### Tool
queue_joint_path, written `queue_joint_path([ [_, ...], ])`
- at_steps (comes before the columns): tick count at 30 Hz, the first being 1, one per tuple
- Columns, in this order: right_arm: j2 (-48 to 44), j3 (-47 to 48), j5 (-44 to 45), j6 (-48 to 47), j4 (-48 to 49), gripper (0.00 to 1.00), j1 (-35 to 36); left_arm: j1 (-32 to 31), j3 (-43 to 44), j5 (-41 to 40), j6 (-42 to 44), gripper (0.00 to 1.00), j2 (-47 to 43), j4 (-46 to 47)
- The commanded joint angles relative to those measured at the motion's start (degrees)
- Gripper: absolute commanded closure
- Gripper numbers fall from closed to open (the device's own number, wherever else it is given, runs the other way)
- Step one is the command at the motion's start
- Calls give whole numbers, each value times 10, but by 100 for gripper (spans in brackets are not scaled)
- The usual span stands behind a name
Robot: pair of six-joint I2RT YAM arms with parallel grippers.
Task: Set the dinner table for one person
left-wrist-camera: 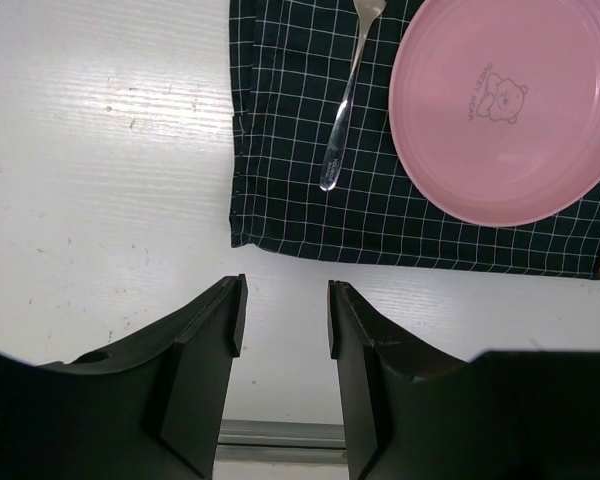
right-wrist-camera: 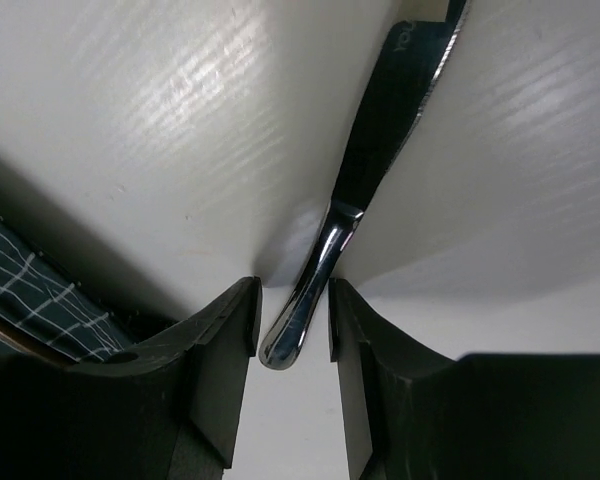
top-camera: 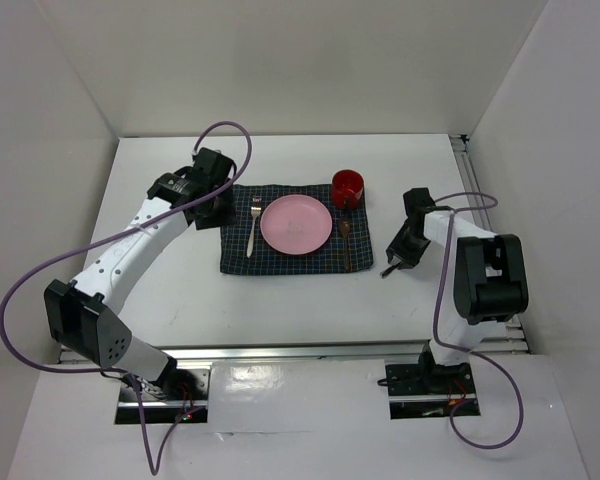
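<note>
The white dinner table (top-camera: 280, 300) holds a navy checked placemat (top-camera: 242, 255) with a pink plate (top-camera: 296, 224) on it. A fork (top-camera: 254, 215) lies left of the plate, a spoon (top-camera: 345, 240) right of it, and a red cup (top-camera: 347, 187) stands at the mat's far right corner. My right gripper (right-wrist-camera: 291, 310) is low on the table right of the mat, open, with its jaws on either side of the handle end of a steel knife (right-wrist-camera: 380, 120). My left gripper (left-wrist-camera: 286, 300) is open and empty above bare table beside the mat's left edge (left-wrist-camera: 290, 150), near the fork (left-wrist-camera: 345, 105).
White walls enclose the table on three sides. A metal rail (top-camera: 310, 350) runs along the near edge by the arm bases. The left arm's purple cable (top-camera: 230, 135) loops over the far left of the table. The placemat corner (right-wrist-camera: 40, 290) lies close left of my right gripper.
</note>
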Motion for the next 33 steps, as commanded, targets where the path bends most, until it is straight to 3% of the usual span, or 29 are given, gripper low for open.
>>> queue_joint_path([
  [1, 51, 4, 52, 0, 27, 56, -8, -2, 9, 6, 12, 45, -5, 9],
  [14, 118, 55, 134, 0, -2, 63, -8, -2, 4, 0, 17, 46, 11, 9],
  [20, 130, 60, 116, -3, 8, 68, -8, -2, 9, -18, 17, 48, 16, 9],
  [24, 130, 55, 104, -9, 18, 83, -3, -2, 9, -18, 17, 48, 16, 9],
  [33, 52, 81, 110, -48, -4, 90, -3, -2, 9, -24, 12, 48, 6, 9],
])
